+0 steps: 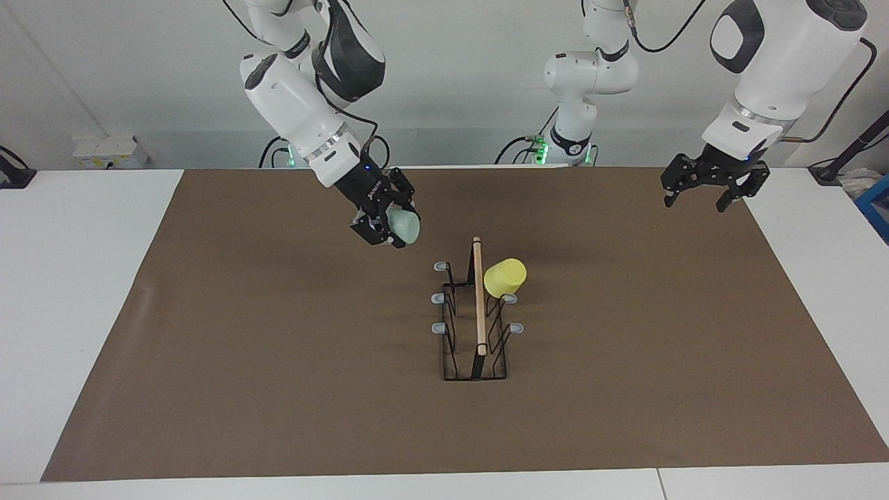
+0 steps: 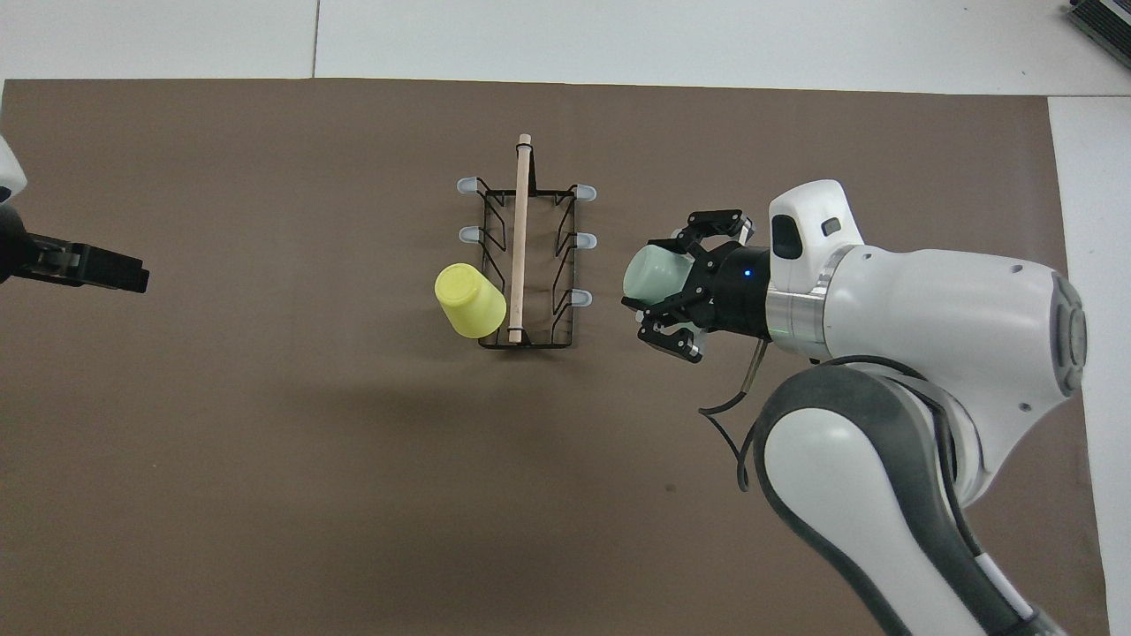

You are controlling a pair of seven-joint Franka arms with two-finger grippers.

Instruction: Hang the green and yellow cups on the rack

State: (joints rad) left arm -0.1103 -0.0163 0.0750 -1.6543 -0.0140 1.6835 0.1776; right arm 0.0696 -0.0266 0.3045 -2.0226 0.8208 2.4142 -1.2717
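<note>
Two arms: both raised over the wide brown paper mat [image 1: 208,361]; the right one carries, the left one waits.
Mat: flat and matte under both grippers, with the rack standing on it below and just to one side of the right gripper.
Rack: narrow black wire stand with a light wooden top bar and grey-padded upright prongs [image 1: 479,305], standing free on the mat; judged light enough to shift if a cup is pushed hard against a prong. The three prongs on the side toward the right gripper are bare.
Right gripper [image 1: 389,215]: fingers closed across the wall of the pale mint green tapered plastic cup [image 1: 404,226], which lies tilted sideways in the grasp, over the mat just beside the rack's bare side.
Left gripper [image 1: 714,191]: jaws spread wide, nothing in them, hanging over the mat's edge well apart from the rack.
Green cup handling: judged light, thin-walled and smooth, so a hard squeeze could flex it and a loose one could let it slide along the taper. A hold across the middle of the wall, as here, leaves the mouth free to go over a prong.
Bright yellow tapered plastic cup [image 1: 505,278]: already upside down on a prong at the rack's side away from the right gripper, leaning outward, nearer the left gripper.
Yellow cup handling: judged equally light; a knock to the rack could tip it off.
</note>
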